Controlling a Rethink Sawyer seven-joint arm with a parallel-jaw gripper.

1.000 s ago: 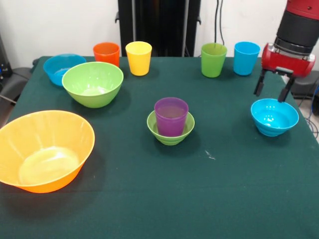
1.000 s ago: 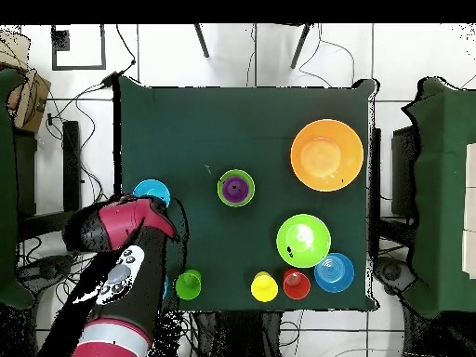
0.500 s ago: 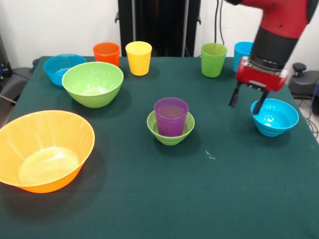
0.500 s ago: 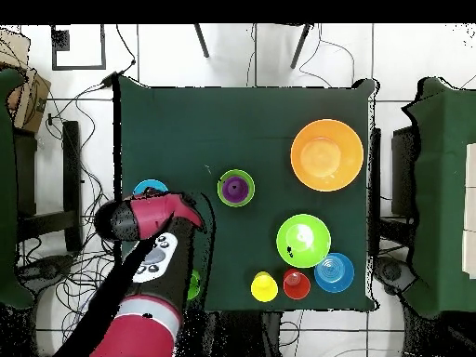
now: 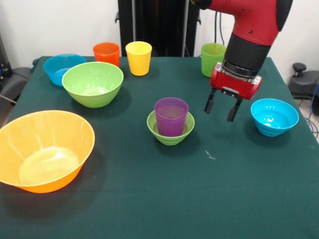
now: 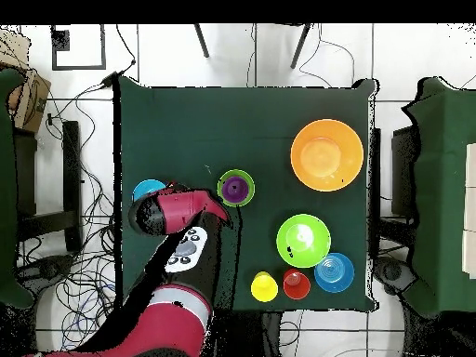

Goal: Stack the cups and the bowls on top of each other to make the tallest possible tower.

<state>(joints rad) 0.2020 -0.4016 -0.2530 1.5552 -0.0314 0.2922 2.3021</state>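
- Large orange bowl [image 5: 44, 150] nearest, front-left on table [image 5: 164, 199].
- Purple cup [image 5: 171, 116] sits in small green bowl [image 5: 170, 130], mid-table.
- Gripper [image 5: 221, 106] hovers betw. that stack & small blue bowl [image 5: 274, 116]; fingers apart, empty.
- Med. green bowl [image 5: 92, 83], blue bowl [image 5: 62, 68] behind it.
- Far row: orange cup [image 5: 106, 53], yellow cup [image 5: 138, 58], green cup [image 5: 212, 56].

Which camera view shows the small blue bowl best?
The front view: the small blue bowl stands fully visible, empty, right of the open hand. In the overhead view, the red arm covers part of the small blue bowl, leaving only an arc.
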